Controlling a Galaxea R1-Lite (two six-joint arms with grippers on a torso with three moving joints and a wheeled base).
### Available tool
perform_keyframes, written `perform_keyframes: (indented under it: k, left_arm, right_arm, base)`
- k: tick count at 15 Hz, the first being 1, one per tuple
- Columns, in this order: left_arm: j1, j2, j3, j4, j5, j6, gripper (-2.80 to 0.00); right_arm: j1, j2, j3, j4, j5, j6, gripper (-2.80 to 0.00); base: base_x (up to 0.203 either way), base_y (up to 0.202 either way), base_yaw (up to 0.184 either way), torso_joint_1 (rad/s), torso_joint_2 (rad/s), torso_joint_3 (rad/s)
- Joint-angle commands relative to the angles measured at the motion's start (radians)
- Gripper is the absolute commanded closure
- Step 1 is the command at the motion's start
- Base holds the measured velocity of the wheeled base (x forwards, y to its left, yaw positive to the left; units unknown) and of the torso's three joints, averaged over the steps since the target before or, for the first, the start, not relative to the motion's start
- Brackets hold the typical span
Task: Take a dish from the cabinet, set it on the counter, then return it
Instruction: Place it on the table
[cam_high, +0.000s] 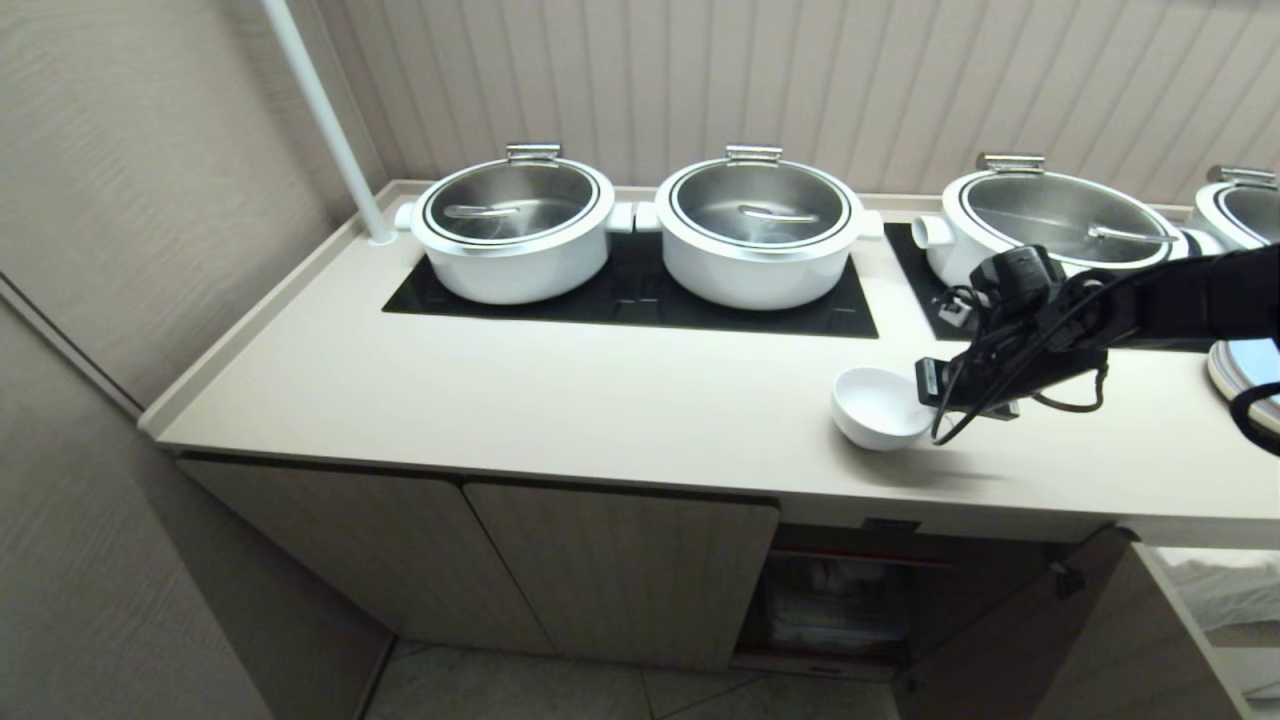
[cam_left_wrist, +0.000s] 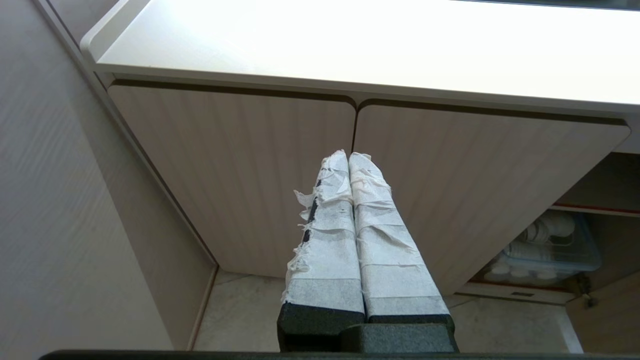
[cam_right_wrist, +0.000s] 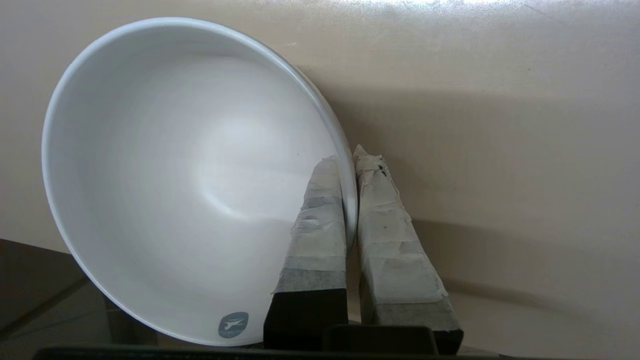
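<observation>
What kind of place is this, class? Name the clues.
Probably a buffet or catering serving station: lidded white pots on black glass panels set in a long counter, with stacked crockery in the cabinet below.

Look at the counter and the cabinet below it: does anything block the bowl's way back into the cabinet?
Nothing visible does. The right gripper grips the bowl by its rim above the counter; the cabinet compartment beneath stands open.

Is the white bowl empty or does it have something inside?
Empty. In the right wrist view the bowl shows only bare white inside, while the right pincer clamps its rim.
</observation>
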Motion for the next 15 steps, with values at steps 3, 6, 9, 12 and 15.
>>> perform_keyframes:
  k: [3, 6, 9, 12, 15]
  left_arm:
    - [0.000, 0.000, 0.001, -0.001, 0.001, -0.001, 0.00]
    - [0.000, 0.000, 0.000, -0.001, 0.001, -0.001, 0.00]
    - [0.000, 0.000, 0.000, -0.001, 0.001, -0.001, 0.00]
    - [0.000, 0.000, 0.001, -0.001, 0.001, -0.001, 0.00]
    - [0.000, 0.000, 0.000, -0.001, 0.001, -0.001, 0.00]
  right_arm:
    - [-0.001, 0.002, 0.000, 0.004, 0.000, 0.001, 0.00]
    - [-0.001, 0.005, 0.002, 0.006, -0.016, -0.001, 0.00]
    - [-0.001, 0.005, 0.002, 0.004, -0.016, -0.002, 0.00]
    - [-0.001, 0.005, 0.000, 0.001, -0.016, -0.002, -2.80]
    - [-0.001, 0.005, -0.001, -0.005, -0.016, -0.004, -2.80]
  base:
    - [0.000, 0.000, 0.000, 0.000, 0.00, 0.000]
    - [0.000, 0.000, 0.000, 0.000, 0.00, 0.000]
    - [0.000, 0.000, 0.000, 0.000, 0.00, 0.000]
    - [0.000, 0.000, 0.000, 0.000, 0.00, 0.000]
    - [0.000, 0.000, 0.000, 0.000, 0.00, 0.000]
